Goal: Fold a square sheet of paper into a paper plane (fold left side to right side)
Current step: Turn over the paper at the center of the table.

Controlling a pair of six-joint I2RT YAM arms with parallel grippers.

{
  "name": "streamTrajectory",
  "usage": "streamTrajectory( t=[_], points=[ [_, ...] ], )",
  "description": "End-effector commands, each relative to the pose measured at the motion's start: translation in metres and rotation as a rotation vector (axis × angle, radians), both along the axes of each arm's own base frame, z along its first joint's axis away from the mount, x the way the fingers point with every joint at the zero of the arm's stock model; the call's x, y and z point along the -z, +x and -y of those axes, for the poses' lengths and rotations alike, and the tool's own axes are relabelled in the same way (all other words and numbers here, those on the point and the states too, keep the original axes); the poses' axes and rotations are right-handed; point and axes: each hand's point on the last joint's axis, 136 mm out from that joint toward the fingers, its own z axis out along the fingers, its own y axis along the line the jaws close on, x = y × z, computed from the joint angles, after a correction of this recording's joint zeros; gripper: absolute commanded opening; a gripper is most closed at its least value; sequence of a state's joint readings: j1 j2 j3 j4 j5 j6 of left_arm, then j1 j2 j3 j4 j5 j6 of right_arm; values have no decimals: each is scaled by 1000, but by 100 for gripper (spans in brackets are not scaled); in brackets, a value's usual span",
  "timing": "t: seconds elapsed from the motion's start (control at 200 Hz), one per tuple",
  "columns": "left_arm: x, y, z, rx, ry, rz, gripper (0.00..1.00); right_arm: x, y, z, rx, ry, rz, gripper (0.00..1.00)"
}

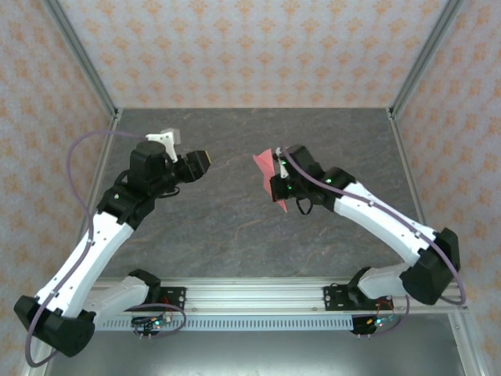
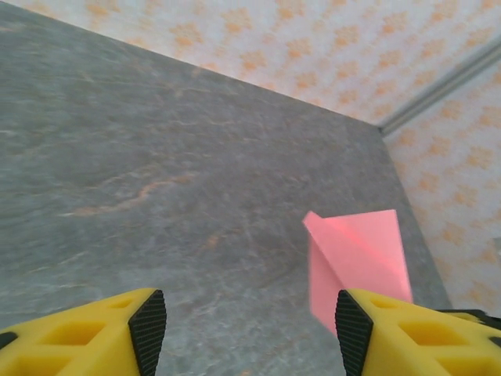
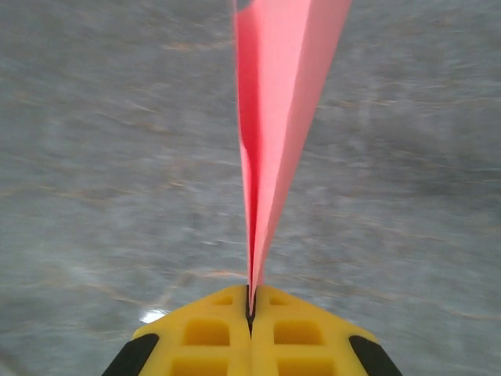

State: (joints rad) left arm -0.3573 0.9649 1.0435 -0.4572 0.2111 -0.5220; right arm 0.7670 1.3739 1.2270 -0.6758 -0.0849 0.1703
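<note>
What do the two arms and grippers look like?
The left arm and right arm have white shells and black joints, each trailing a mauve cable. The left gripper and right gripper have yellow, cut-out fingers; the left's pads are black.

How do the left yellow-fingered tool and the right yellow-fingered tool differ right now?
The left yellow-fingered tool stands open and holds nothing; the right yellow-fingered tool is shut on the folded salmon-pink paper. The left tool faces the paper across a gap; the right tool grips its edge. Both are yellow.
</note>
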Motion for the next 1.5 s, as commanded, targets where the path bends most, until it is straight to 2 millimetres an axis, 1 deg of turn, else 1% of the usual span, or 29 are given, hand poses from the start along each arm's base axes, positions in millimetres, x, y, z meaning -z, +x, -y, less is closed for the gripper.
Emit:
streamTrajectory(
  t=[0.0, 0.04, 0.135, 0.16, 0.195, 0.28, 0.375, 0.42, 0.52, 0.595, 0.651, 0.726, 0.781, 0.881, 0.981, 1.046, 1.111, 1.121, 1.171, 1.246, 1.321, 1.331, 1.366, 1.406, 1.451, 1.496],
  points=[
    [-4, -7, -40, -180, 68, 61, 65, 17, 10, 55, 116, -518, 87, 4],
    [-5, -12, -49, -217, 76, 75, 66, 19, 14, 55, 126, -617, 107, 4],
    [-11, -24, -65, -278, 88, 113, 68, 26, 22, 46, 114, -801, 144, 5],
    [-12, -27, -68, -288, 90, 118, 69, 31, 23, 42, 104, -854, 153, 5],
    [-13, -30, -70, -295, 91, 126, 70, 34, 25, 37, 96, -908, 165, 5],
    [-11, -35, -75, -307, 102, 123, 71, 51, 29, 23, 61, -1040, 185, 5],
    [-10, -37, -76, -308, 111, 114, 71, 71, 31, 10, 26, -1134, 194, 5],
    [-8, -37, -76, -309, 112, 111, 71, 84, 31, 6, 12, -1167, 183, 5],
    [-6, -36, -75, -303, 109, 109, 72, 109, 30, -2, -16, -1212, 151, 6],
    [-5, -35, -74, -301, 103, 110, 72, 124, 27, -7, -39, -1242, 130, 8],
    [-4, -35, -73, -297, 101, 108, 72, 135, 23, -13, -61, -1248, 105, 10],
    [-2, -33, -71, -290, 100, 101, 73, 146, 16, -20, -82, -1216, 67, 19],
    [0, -32, -69, -280, 96, 94, 73, 152, 9, -27, -95, -1161, 31, 27],
    [8, -28, -62, -253, 93, 68, 74, 155, -1, -38, -116, -1026, -31, 42],
    [22, -22, -51, -225, 60, 16, 74, 145, -11, -54, -130, -851, -61, 56],
    [34, -17, -43, -200, 45, -25, 74, 130, -16, -61, -132, -735, -64, 64],
    [49, -12, -31, -164, 19, -70, 74, 117, -20, -62, -129, -644, -67, 70],
    [52, -11, -30, -159, 16, -78, 74, 112, -19, -63, -126, -623, -61, 71],
    [65, -6, -20, -131, -8, -118, 74, 99, -19, -61, -109, -551, -51, 75],
    [83, 3, 2, -59, -68, -171, 74, 80, -16, -52, -70, -433, -38, 80],
    [98, 13, 27, 28, -140, -219, 74, 61, -8, -36, -10, -303, -25, 85],
    [99, 14, 30, 38, -148, -223, 74, 62, -7, -33, 2, -291, -28, 85],
    [106, 18, 41, 74, -168, -251, 73, 52, -3, -25, 36, -215, -17, 88],
    [114, 23, 51, 106, -187, -276, 73, 49, 1, -13, 78, -141, -23, 91],
    [121, 29, 64, 144, -213, -295, 72, 38, 5, -2, 120, -29, -18, 94],
    [130, 34, 76, 171, -242, -318, 72, 34, 9, 13, 175, 69, -20, 97]
  ],
)
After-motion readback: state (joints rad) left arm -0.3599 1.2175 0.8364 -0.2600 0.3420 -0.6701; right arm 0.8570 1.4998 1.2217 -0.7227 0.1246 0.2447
